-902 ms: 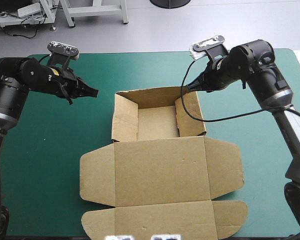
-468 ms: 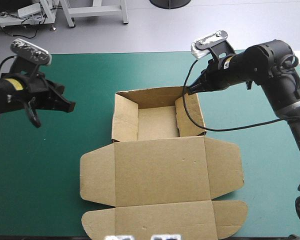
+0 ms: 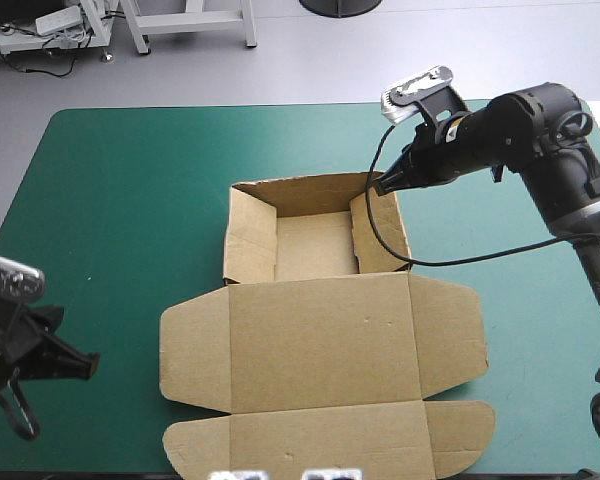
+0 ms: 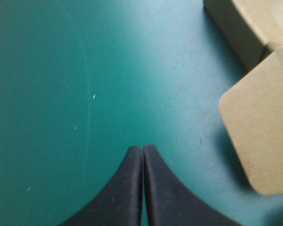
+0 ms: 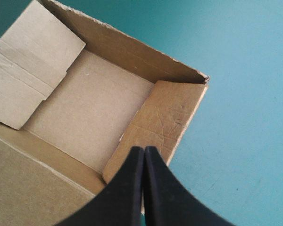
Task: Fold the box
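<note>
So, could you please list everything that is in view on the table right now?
box: one, brown, mid-table; walls raised into an open tray at the far part, lid lying flat toward the near edge.
table cover: one, teal-green, under everything.
left hand: one, black fingers shut, over bare cover near the table's left edge, beside the lid's left flap.
right hand: one, black fingers shut, above the tray's right wall, near its far corner.
</note>
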### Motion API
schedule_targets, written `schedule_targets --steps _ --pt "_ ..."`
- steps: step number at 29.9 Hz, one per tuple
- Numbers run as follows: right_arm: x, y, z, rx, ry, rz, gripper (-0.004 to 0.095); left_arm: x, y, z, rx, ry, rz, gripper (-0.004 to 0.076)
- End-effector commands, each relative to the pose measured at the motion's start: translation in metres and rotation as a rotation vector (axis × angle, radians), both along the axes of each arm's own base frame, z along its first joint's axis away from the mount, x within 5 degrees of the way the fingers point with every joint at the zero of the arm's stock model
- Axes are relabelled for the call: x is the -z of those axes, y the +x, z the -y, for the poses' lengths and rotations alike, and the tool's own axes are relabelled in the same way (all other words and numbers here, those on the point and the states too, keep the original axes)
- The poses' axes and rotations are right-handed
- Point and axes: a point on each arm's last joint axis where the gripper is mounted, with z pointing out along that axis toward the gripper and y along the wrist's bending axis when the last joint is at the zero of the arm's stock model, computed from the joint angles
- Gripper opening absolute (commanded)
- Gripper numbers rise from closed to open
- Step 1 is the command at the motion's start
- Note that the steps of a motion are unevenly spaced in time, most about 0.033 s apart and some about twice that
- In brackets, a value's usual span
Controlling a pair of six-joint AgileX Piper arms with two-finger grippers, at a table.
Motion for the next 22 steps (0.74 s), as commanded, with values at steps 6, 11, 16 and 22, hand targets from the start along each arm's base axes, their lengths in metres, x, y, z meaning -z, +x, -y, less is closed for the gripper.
schedule_targets --steps 6,11,16,22 --pt "0.047 0.006 0.006 0.058 -0.101 -0.142 0.0054 0.054 -0.028 -0.014 -0.096 0.040 -0.033 -0.0006" --pt "0.076 0.025 -0.002 0.060 -0.133 -0.215 0.0393 0.056 -0.028 -0.011 -0.085 0.021 -0.040 -0.0006" --pt "0.097 0.045 -0.010 0.073 -0.123 -0.223 0.0694 0.056 -0.027 -0.010 -0.074 0.002 -0.030 -0.0006" --pt "0.127 0.063 -0.021 0.078 -0.098 -0.297 0.0696 0.056 -0.027 -0.009 -0.068 -0.002 -0.031 -0.0006"
